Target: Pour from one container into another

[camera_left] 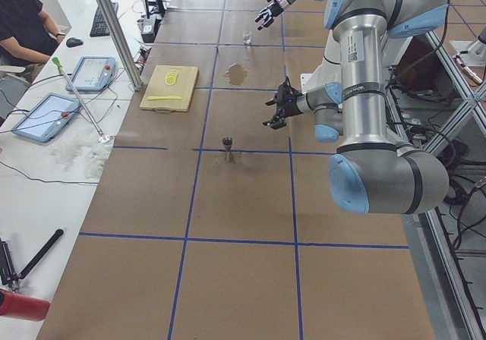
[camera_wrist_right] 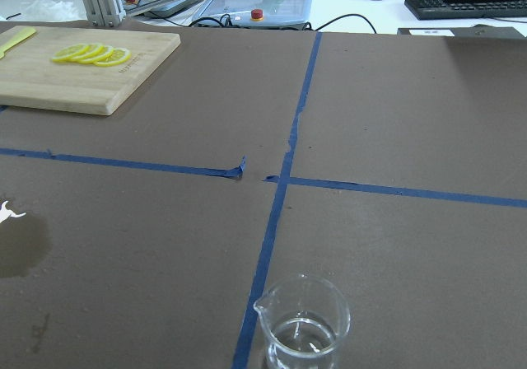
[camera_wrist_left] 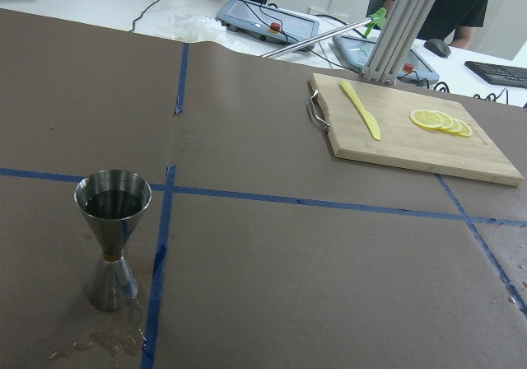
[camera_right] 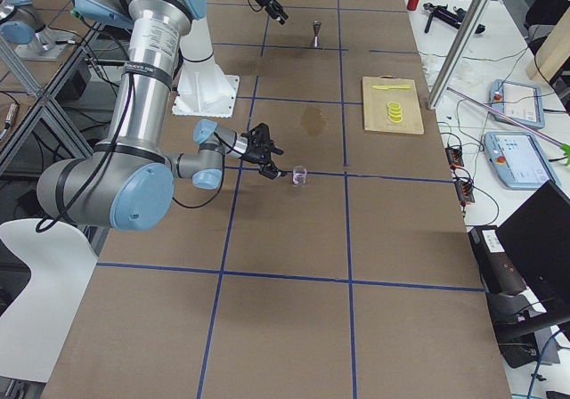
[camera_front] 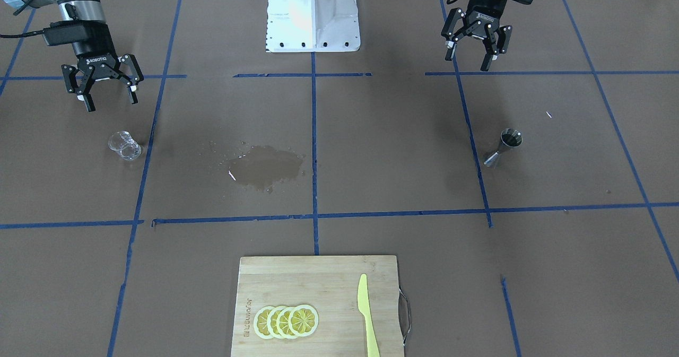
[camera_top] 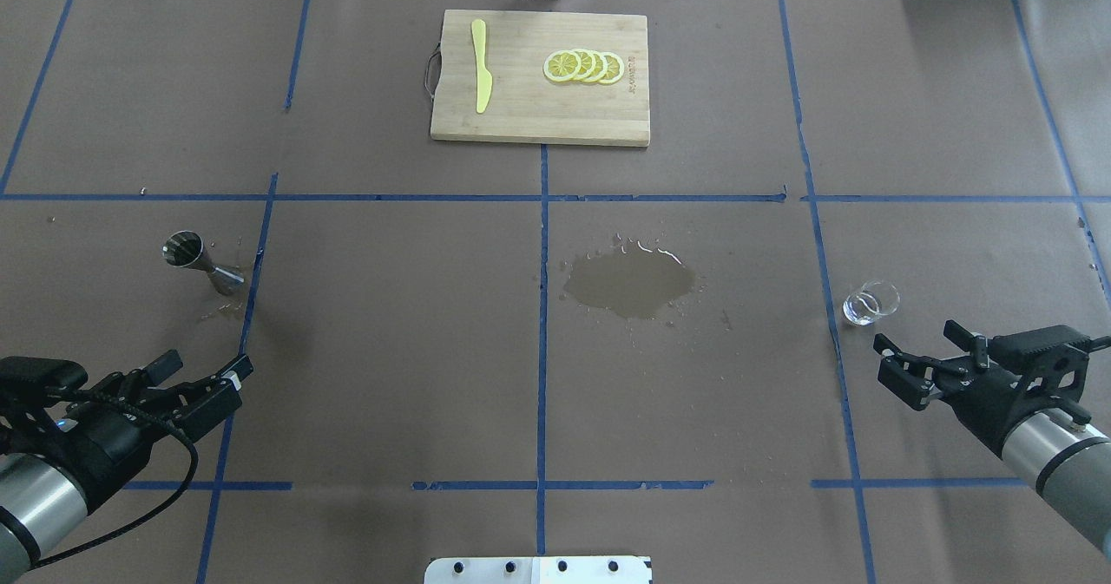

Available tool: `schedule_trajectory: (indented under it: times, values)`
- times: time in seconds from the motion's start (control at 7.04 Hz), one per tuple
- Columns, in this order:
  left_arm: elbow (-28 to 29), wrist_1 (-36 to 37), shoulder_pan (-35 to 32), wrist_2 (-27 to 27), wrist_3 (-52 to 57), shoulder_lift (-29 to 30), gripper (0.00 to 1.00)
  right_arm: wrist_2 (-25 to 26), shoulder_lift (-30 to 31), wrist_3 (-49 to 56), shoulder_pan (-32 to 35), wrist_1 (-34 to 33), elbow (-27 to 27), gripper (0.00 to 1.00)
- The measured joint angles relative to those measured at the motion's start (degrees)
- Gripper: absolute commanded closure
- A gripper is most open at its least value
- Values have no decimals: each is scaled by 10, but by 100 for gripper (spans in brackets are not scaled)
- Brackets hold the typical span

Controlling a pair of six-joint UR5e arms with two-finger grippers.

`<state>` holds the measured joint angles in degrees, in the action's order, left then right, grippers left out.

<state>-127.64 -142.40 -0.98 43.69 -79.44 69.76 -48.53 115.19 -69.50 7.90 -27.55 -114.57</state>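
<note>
The small clear glass tumbler (camera_front: 125, 146) (camera_top: 871, 303) stands upright on the brown table with a little clear liquid in its bottom; it fills the lower edge of the right wrist view (camera_wrist_right: 303, 328). My right gripper (camera_front: 110, 102) (camera_top: 916, 336) hovers open just short of it, holding nothing. The steel hourglass jigger (camera_front: 506, 145) (camera_top: 195, 259) (camera_wrist_left: 113, 237) stands upright with dark liquid in its top cup and a small wet patch at its foot. My left gripper (camera_front: 468, 61) (camera_top: 205, 367) is open and empty, well back from the jigger.
A wet spill (camera_front: 265, 166) (camera_top: 629, 283) darkens the paper near the table's middle. A wooden cutting board (camera_front: 318, 277) (camera_top: 521, 120) at the far edge carries lemon slices (camera_top: 583, 66) and a yellow knife (camera_top: 481, 76). The white robot base (camera_front: 313, 12) sits between the arms.
</note>
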Motion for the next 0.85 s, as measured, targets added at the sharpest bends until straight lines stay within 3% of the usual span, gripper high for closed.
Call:
schedule_trajectory:
  times: [0.43, 0.85]
  values:
    - [-74, 26, -11, 23, 42, -10, 0, -74, 32, 3, 27, -28, -84, 0]
    - [-83, 29, -74, 84, 106, 8, 0, -306, -14, 60, 212, -155, -134, 0]
